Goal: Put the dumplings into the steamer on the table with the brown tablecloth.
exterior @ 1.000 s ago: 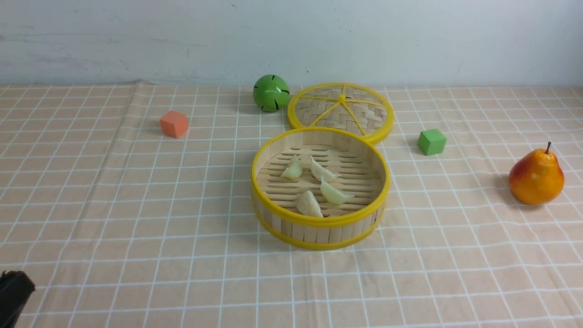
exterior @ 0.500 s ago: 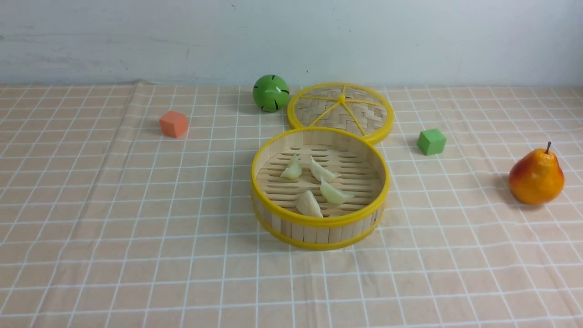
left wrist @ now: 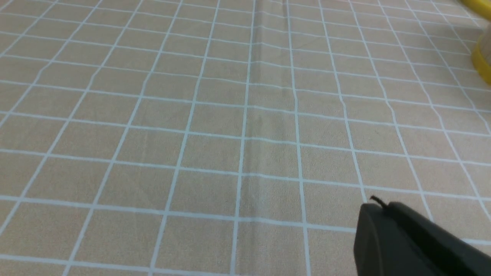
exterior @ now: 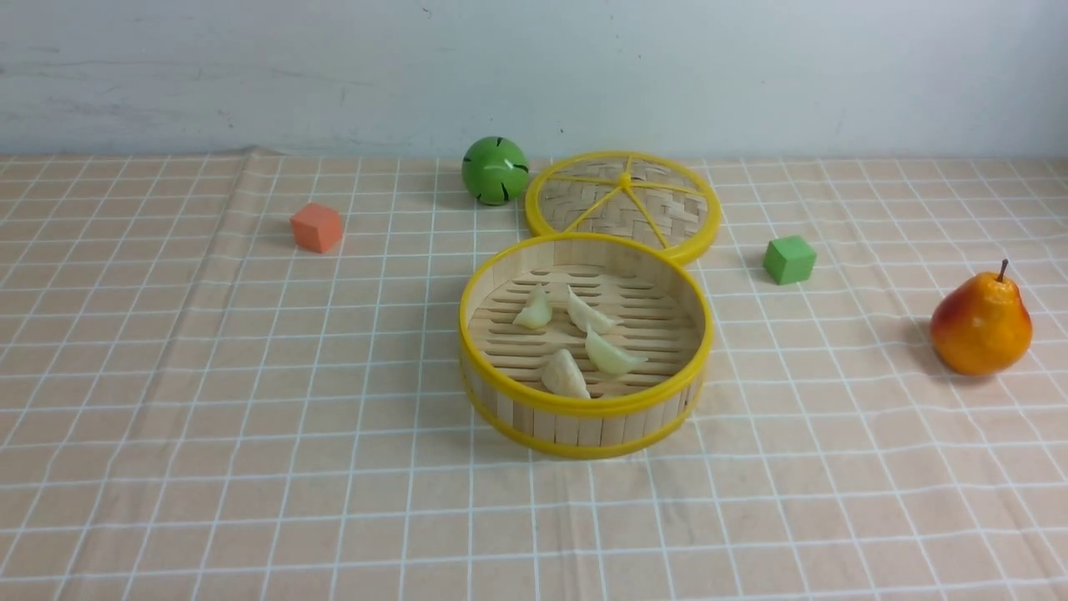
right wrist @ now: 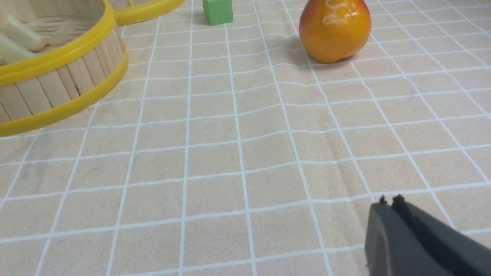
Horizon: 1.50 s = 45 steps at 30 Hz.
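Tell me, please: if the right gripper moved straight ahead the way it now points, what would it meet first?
Probably only bare brown tablecloth at first. The right gripper, jaws together, points toward the cloth between the steamer and the pear; neither seems directly in line, though depth is unclear.

orange cube (exterior: pixel 317 227), green ball (exterior: pixel 496 170), woven lid (exterior: pixel 623 204), green cube (exterior: pixel 788 259), pear (exterior: pixel 981 324).
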{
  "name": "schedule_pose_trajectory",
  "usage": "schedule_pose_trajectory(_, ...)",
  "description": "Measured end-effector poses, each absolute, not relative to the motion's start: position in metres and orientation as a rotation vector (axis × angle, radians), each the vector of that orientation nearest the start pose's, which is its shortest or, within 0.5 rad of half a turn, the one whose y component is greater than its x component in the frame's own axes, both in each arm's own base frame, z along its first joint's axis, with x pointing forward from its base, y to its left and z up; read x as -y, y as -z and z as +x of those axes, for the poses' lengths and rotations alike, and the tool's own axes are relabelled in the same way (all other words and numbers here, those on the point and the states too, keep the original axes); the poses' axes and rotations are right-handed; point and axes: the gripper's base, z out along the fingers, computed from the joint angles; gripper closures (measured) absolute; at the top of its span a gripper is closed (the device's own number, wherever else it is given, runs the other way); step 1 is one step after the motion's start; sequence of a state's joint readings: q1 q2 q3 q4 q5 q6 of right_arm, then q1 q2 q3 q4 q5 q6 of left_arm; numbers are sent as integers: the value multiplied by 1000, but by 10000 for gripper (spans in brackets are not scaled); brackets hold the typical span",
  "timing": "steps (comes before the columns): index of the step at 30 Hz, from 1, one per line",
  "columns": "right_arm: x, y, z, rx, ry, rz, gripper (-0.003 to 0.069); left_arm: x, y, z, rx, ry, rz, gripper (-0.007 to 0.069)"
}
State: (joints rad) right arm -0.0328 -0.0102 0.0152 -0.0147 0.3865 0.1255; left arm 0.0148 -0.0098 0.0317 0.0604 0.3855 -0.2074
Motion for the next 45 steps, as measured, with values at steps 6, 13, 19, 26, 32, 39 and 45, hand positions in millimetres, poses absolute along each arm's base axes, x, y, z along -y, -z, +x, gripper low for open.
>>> schedule_pose_trajectory(6,2,-174,52,-1870,-49,139,653,-3,-168,52,-1884,73,-173,638)
schedule_pose_trajectory(13,2,-174,52,-1870,-49,139,648,-3,-168,52,-1884,65,-168,638)
schedule_pose_trajectory(19,2,-174,52,-1870,-50,140,643,-3,-168,52,-1884,62,-166,638)
schedule_pose_trajectory(26,2,-174,52,-1870,-50,141,633,-3,-168,52,-1884,62,-166,638)
schedule_pose_trajectory(32,2,-174,52,-1870,-51,142,624,-3,-168,52,-1884,62,-166,637)
schedule_pose_trajectory(39,2,-174,52,-1870,-51,142,621,-3,-168,52,-1884,62,-166,631)
schedule_pose_trajectory(45,2,-174,52,-1870,-51,142,620,-3,-168,52,-1884,62,-166,627)
